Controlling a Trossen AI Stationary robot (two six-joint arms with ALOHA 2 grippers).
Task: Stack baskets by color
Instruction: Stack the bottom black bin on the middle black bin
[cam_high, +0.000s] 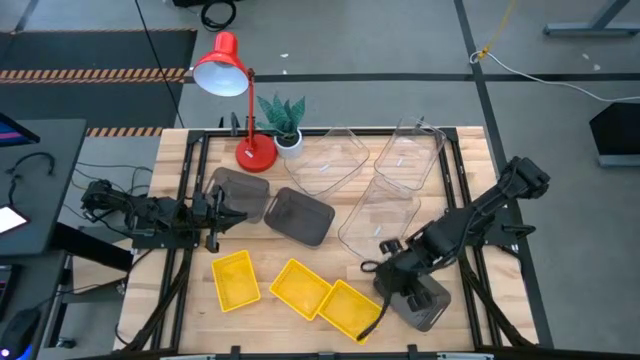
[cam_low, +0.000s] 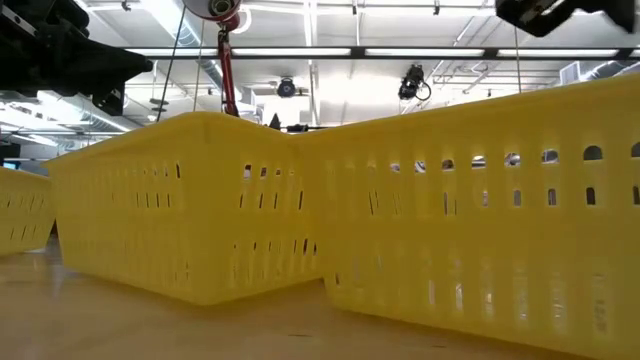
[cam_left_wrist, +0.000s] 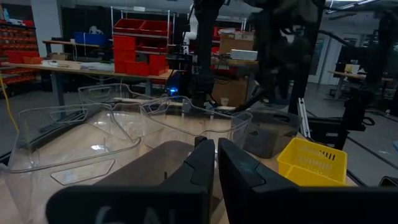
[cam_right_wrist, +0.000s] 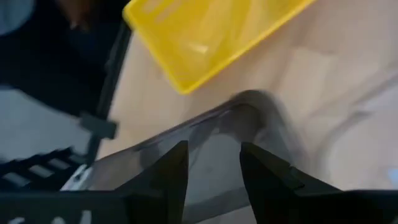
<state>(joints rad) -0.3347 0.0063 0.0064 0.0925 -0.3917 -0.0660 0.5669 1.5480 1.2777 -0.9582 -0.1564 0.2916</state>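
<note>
I've got nothing stacked yet; three yellow slotted plastic baskets (cam_high: 293, 287) lie side by side up front, three clear bins (cam_high: 375, 180) behind, two dark grey bins (cam_high: 270, 205) mid-table; right gripper (cam_high: 400, 290), fingers apart, over the third grey bin (cam_high: 420, 300); left gripper (cam_high: 222, 217) pinched together, beside the grey pair.

A red desk lamp (cam_high: 232, 90) stands at the far edge of the wooden table (cam_high: 180, 290), its shade leaning out past the tabletop. Just beside its round base sits a small potted plant (cam_high: 283, 120) in a white pot. A black metal frame (cam_high: 190, 165) runs along the table's edges. Beyond the table, hazard-striped tape (cam_high: 90, 75) lies across the grey floor, and a pale cable (cam_high: 560, 78) trails off to one side. In the room behind, red storage bins (cam_left_wrist: 140, 37) fill a shelf.
</note>
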